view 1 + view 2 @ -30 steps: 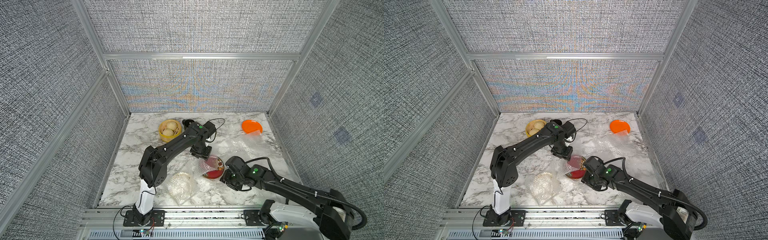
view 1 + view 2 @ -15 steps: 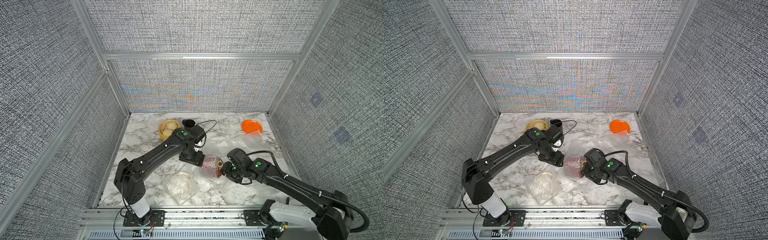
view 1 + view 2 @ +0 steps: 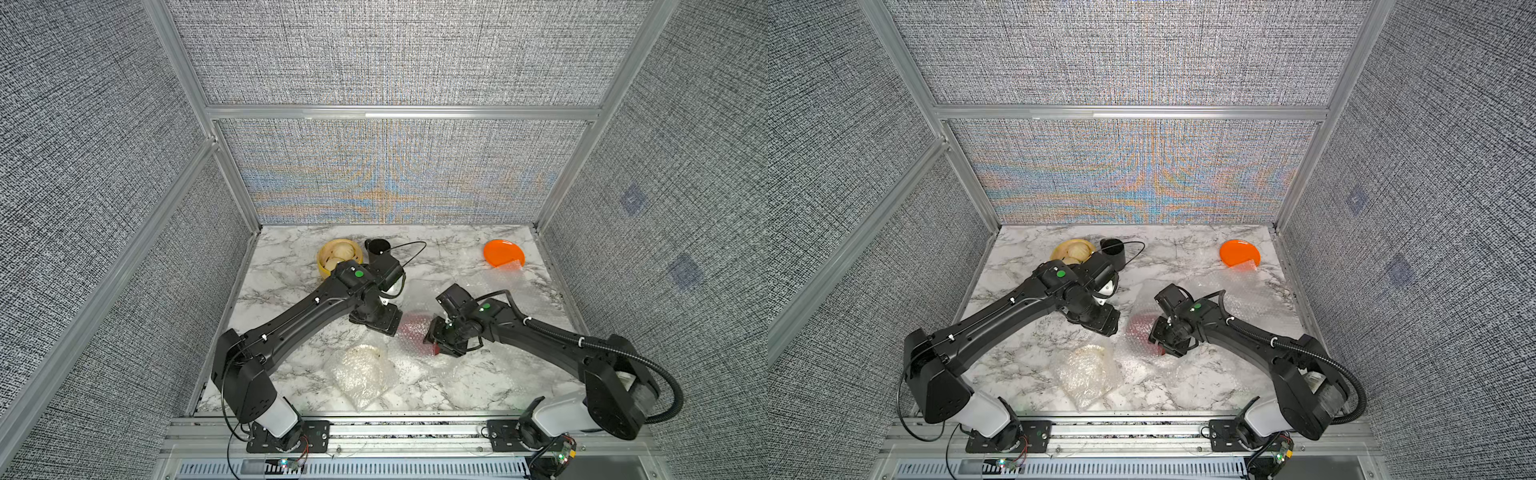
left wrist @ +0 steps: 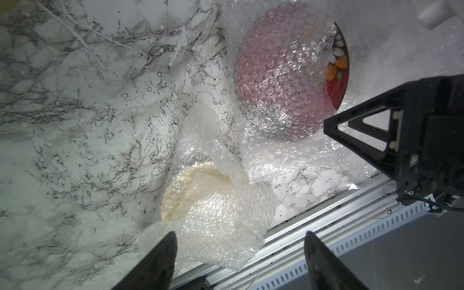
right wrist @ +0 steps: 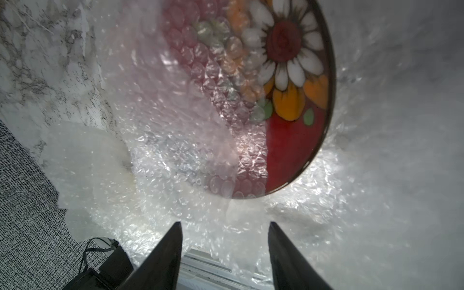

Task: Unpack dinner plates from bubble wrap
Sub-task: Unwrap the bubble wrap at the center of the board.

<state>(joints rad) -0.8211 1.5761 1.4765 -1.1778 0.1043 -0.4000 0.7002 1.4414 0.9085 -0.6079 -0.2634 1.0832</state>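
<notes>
**Two wrapped plates under my left wrist camera**

I see the red plate point(image 4: 286, 75) on the marble tabletop point(image 4: 88, 125), mostly under bubble wrap point(image 4: 288, 158), with only its flowered edge bare. Nearer the aluminium rail point(image 4: 326, 241), the cream plate point(image 4: 190, 190) lies bundled in its own crumpled sheet. My left gripper point(image 4: 241, 261) has its jaws wide apart over that bundle. The right gripper point(image 4: 401, 150) sits just beside the red plate.

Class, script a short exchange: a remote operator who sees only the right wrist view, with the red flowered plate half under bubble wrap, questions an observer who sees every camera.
Operator: Is any plate already bare?
Observer: Yes, the orange plate lies unwrapped, far back on the robot's right.
Operator: What is the left gripper doing?
Observer: The left gripper is open and holds nothing.
</notes>
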